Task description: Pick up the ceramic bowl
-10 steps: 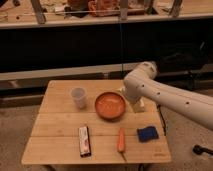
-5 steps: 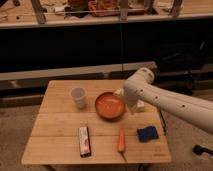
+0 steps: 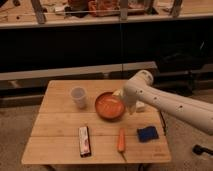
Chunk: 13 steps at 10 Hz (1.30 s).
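The ceramic bowl (image 3: pixel 108 106), round, shallow and orange-red, rests near the middle of the wooden table (image 3: pixel 57 125). My white arm (image 3: pixel 170 104) reaches in from the right and bends down over the bowl's right rim. The gripper (image 3: pixel 124 102) sits at that rim, partly hidden behind the arm's end; its jaws stand open with nothing held. The bowl lies flat on the table.
A small translucent cup (image 3: pixel 78 96) stands left of the bowl. Toward the front lie a dark snack bar (image 3: pixel 84 141), an orange carrot-like piece (image 3: pixel 121 140) and a blue sponge (image 3: pixel 147 133). Dark shelving runs behind the table.
The arm has moved down a little, keeping the gripper near the bowl's right rim. The bowl has not moved.
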Each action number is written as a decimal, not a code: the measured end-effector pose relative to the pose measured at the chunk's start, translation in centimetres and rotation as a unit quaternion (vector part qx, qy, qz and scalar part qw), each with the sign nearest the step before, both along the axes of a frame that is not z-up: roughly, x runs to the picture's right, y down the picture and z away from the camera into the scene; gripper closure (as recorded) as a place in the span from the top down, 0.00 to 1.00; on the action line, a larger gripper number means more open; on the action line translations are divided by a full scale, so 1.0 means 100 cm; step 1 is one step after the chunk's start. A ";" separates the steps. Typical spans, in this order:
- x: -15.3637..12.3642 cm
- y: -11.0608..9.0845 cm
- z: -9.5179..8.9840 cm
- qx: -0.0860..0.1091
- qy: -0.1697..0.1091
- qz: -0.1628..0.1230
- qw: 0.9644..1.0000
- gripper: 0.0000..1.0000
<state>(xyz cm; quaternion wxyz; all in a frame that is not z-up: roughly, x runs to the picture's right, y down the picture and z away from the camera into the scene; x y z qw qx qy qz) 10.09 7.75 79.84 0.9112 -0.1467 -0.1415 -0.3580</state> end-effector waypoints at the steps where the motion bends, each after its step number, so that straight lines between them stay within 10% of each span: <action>1: -0.001 0.001 0.004 0.000 -0.006 -0.004 1.000 0.80; 13: 0.005 0.020 0.054 -0.019 -0.035 -0.014 0.999 0.80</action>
